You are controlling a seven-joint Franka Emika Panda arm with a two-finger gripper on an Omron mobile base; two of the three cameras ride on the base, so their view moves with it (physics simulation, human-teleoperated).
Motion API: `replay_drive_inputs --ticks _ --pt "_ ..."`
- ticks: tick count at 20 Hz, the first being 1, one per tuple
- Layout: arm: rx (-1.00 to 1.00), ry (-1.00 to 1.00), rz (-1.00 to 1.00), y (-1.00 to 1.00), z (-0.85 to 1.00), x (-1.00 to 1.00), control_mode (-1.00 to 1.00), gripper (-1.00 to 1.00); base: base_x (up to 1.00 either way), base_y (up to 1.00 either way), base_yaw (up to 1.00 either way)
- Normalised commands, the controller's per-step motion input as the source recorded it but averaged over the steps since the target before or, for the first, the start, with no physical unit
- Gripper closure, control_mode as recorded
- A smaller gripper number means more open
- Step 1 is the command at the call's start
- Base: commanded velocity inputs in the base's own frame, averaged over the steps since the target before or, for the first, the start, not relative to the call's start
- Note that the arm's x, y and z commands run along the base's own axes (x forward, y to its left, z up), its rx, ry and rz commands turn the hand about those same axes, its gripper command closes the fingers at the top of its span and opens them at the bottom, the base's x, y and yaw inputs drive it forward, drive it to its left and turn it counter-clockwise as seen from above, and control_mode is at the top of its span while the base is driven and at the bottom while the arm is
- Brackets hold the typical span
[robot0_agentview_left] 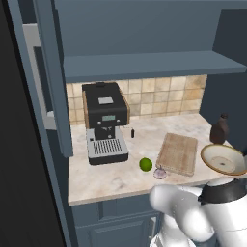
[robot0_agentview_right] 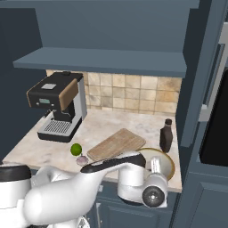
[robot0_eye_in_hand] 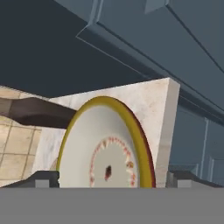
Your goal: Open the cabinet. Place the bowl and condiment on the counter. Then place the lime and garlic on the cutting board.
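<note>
Bowl (robot0_agentview_right: 165, 161) partly hidden behind arm.

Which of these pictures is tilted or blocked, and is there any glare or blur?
Hand view is rolled sideways, the bowl close up. Right base view has the white arm covering part of the bowl. Left base view is flat-lit, no glare; the lime casts only a faint shadow.

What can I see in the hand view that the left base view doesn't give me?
Hand view alone: the gripper with its tips wide apart on either side of the bowl, and the red pattern on the bowl's inside up close. Left base view alone: the coffee machine, the lime and the garlic on the counter beside the cutting board, and the cabinet shelf. Both: the bowl, the condiment, the counter and the tiles.
</note>
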Motion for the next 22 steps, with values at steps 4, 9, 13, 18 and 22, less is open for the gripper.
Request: replay_drive_inputs --ticks 4,9,13,18,22 --pt "0.01 0.00 0.08 0.02 0.53 -0.45 -1.00 -1.00 0.00 0.00 0.00" --pt "0.00 0.06 0.17 0.37 0.50 -0.29 -1.00 -1.00 0.00 0.00 0.00" --pt "0.00 0.08 0.26 0.43 0.55 -0.34 -1.00 -1.00 0.00 0.00 0.00" --pt "-0.01 0.02 0.24 0.43 0.63 -0.29 -1.00 -1.00 0.00 0.00 0.00" --pt "-0.01 0.00 0.19 0.48 0.57 -0.13 -1.00 -1.00 0.00 0.00 0.00"
